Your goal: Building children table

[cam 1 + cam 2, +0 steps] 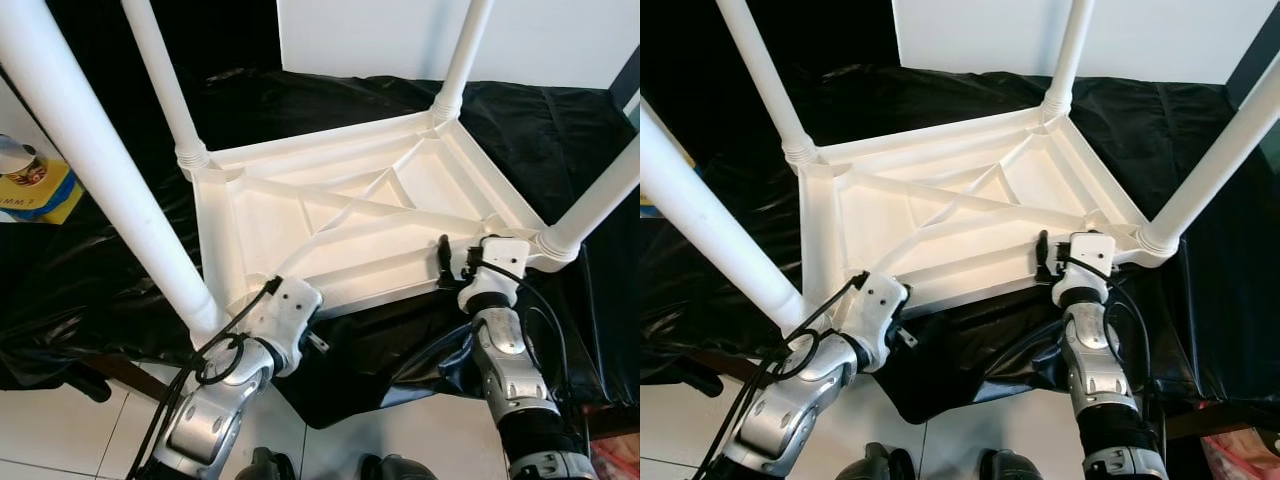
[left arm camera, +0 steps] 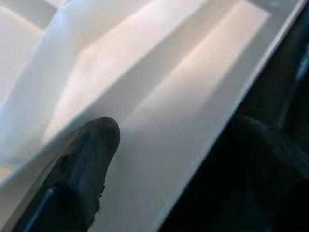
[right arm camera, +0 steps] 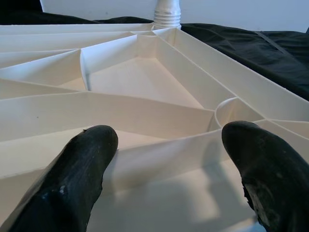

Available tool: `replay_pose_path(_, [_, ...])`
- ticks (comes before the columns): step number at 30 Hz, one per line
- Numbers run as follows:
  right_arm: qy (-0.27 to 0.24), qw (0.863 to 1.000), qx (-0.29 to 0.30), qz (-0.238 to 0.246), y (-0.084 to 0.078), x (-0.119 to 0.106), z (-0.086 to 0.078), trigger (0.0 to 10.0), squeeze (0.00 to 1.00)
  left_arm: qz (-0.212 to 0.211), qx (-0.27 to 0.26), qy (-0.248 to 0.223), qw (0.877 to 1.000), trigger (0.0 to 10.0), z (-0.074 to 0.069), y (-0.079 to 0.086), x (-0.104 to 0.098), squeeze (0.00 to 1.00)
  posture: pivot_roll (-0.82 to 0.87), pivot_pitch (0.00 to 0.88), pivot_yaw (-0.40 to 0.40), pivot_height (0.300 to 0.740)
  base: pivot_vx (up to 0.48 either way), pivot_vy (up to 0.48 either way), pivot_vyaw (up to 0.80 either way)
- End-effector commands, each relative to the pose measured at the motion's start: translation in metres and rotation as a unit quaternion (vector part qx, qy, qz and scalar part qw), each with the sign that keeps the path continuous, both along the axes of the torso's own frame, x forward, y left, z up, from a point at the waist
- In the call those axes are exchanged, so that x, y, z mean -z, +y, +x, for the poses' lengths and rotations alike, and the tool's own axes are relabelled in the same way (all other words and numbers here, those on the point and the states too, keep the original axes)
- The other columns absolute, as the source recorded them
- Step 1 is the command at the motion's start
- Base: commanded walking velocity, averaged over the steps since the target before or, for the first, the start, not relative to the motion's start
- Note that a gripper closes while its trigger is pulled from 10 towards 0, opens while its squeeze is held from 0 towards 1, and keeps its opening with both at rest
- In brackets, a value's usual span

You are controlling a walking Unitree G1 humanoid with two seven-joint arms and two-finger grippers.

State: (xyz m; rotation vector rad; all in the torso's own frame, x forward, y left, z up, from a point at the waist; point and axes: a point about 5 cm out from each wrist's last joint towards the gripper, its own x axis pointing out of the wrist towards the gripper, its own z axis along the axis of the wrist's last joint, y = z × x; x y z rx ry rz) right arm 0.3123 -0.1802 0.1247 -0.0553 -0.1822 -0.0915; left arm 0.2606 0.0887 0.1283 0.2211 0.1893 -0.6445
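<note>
The white plastic children's table [image 1: 350, 215] lies upside down on a black plastic sheet [image 1: 520, 120], its ribbed underside facing up. Four white legs rise from its corners: a near-left leg [image 1: 100, 170], a far-left leg [image 1: 160, 80], a far-right leg [image 1: 462, 55] and a near-right leg [image 1: 600, 195]. All four stand seated in their corner sockets.

Left tool [image 2: 159, 145]: positioned at the table's near edge, just beside the near-left leg. In the left wrist view one black finger [image 2: 82, 169] lies over the white underside inside the rim, and the other shows as a dark blurred shape outside the rim, against the black sheet. The fingers stand apart, straddling the rim wall; whether they press on it cannot be told.

Right tool [image 3: 169, 159]: positioned at the table's near edge, near the near-right leg. In the right wrist view its two black fingers [image 3: 77, 174] are spread wide and sit above the ribbed underside, with a round socket ring between them and the rim. Nothing is held between them.

Beyond the table's left side, off the sheet, a yellow and blue packet [image 1: 40, 190] lies with a round item on it. White floor tiles [image 1: 60, 430] show in front of the sheet.
</note>
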Motion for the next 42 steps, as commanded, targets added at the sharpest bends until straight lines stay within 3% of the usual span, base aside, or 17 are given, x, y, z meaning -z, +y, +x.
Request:
replay_pose_path(1, [0.028, 1.0, 0.001, 0.001, 0.001, 0.012, -0.004, 10.0, 0.0, 0.014, -0.027, 0.017, 0.999, 10.0, 0.002, 0.005, 0.009, 0.0, -0.05, 0.158, -0.003, 0.74, 0.0, 0.0, 0.0])
replay_pose_path(7, [0.034, 0.999, 0.02, 0.001, -0.004, 0.013, -0.006, 10.0, 0.0, 0.046, -0.049, 0.017, 0.998, 10.0, 0.016, 0.009, 0.011, 0.0, -0.06, 0.156, 0.011, 0.74, 0.0, 0.0, 0.0])
replay_pose_path(8, [0.033, 0.999, 0.021, 0.002, -0.004, 0.013, -0.006, 10.0, 0.0, 0.051, -0.047, 0.015, 0.998, 8.4, 0.018, 0.009, 0.011, 0.0, -0.07, 0.155, 0.015, 0.74, 0.0, 0.0, 0.0])
replay_pose_path(9, [0.033, 0.999, 0.021, 0.002, -0.004, 0.013, -0.006, 10.0, 0.0, 0.051, -0.047, 0.015, 0.998, 8.4, 0.018, 0.009, 0.011, 0.0, -0.07, 0.155, 0.015, 0.74, 0.0, 0.0, 0.0])
replay_pose_path(10, [0.034, 0.999, 0.023, 0.003, -0.004, 0.012, -0.007, 10.0, 0.0, 0.056, -0.046, 0.011, 0.997, 0.0, 0.022, 0.009, 0.01, 0.0, -0.07, 0.154, 0.018, 0.74, 0.0, 0.0, 0.0])
replay_pose_path(15, [0.035, 0.999, 0.026, 0.006, -0.002, 0.012, -0.006, 10.0, 0.0, 0.058, -0.043, -0.002, 0.997, 0.0, 0.035, 0.002, 0.004, 0.0, -0.07, 0.151, 0.017, 0.74, 0.0, 0.0, 0.0])
replay_pose_path(17, [0.034, 0.999, 0.025, 0.008, -0.001, 0.01, -0.005, 10.0, 0.0, 0.057, -0.037, -0.019, 0.997, 2.0, 0.045, -0.007, -0.002, 0.0, -0.07, 0.151, 0.016, 0.74, 0.0, 0.0, 0.0])
replay_pose_path(21, [0.033, 0.999, 0.026, 0.009, 0.001, 0.009, -0.003, 10.0, 0.0, 0.055, -0.03, -0.038, 0.997, 2.1, 0.057, -0.02, -0.01, 0.0, -0.07, 0.151, 0.014, 0.74, 0.0, 0.0, 0.0])
replay_pose_path(22, [0.033, 0.999, 0.026, 0.009, 0.002, 0.008, -0.002, 10.0, 0.0, 0.055, -0.027, -0.047, 0.997, 4.5, 0.062, -0.026, -0.014, 0.0, -0.07, 0.151, 0.015, 0.74, 0.0, 0.0, 0.0])
replay_pose_path(24, [0.032, 0.999, 0.026, 0.01, 0.002, 0.007, -0.002, 10.0, 0.0, 0.055, -0.025, -0.053, 0.997, 4.5, 0.066, -0.031, -0.017, 0.0, -0.07, 0.151, 0.015, 0.74, 0.0, 0.0, 0.0])
replay_pose_path(25, [0.032, 0.999, 0.025, 0.01, 0.003, 0.007, -0.002, 10.0, 0.0, 0.052, -0.025, -0.057, 0.997, 8.2, 0.07, -0.036, -0.021, 0.0, -0.07, 0.152, 0.015, 0.74, 0.0, 0.0, 0.0])
replay_pose_path(26, [0.031, 0.999, 0.025, 0.011, 0.004, 0.007, -0.002, 10.0, 0.0, 0.051, -0.019, -0.063, 0.997, 10.0, 0.073, -0.044, -0.026, 0.0, -0.08, 0.154, 0.018, 0.74, 0.0, 0.0, 0.0])
replay_pose_path(31, [0.033, 0.999, 0.027, 0.011, 0.004, 0.008, -0.004, 10.0, 0.0, 0.013, 0.006, -0.055, 0.998, 10.0, 0.07, -0.051, -0.028, 0.0, -0.08, 0.157, 0.023, 0.74, 0.0, 0.0, 0.0])
replay_pose_path(32, [0.034, 0.999, 0.028, 0.011, 0.004, 0.008, -0.005, 10.0, 0.0, -0.004, 0.014, -0.049, 0.999, 10.0, 0.068, -0.052, -0.027, 1.0, -0.08, 0.158, 0.025, 0.74, 0.0, 0.0, 0.0])
replay_pose_path(39, [0.037, 0.999, 0.025, 0.013, 0.008, 0.009, -0.004, 10.0, 0.0, -0.025, 0.106, -0.072, 0.991, 10.0, 0.044, -0.066, -0.027, 1.0, -0.07, 0.157, 0.024, 0.74, 0.0, 0.0, 0.0])
replay_pose_path(40, [0.037, 0.999, 0.022, 0.014, 0.009, 0.009, -0.003, 10.0, 0.0, -0.036, 0.123, -0.075, 0.989, 10.0, 0.037, -0.068, -0.029, 0.0, -0.07, 0.153, 0.02, 0.74, 0.0, 0.0, 0.0])
replay_pose_path(42, [0.037, 0.999, 0.021, 0.014, 0.01, 0.009, -0.003, 10.0, 0.0, -0.051, 0.139, -0.075, 0.986, 10.0, 0.03, -0.069, -0.03, 0.0, -0.07, 0.153, 0.02, 0.74, 0.0, 0.0, 0.0])
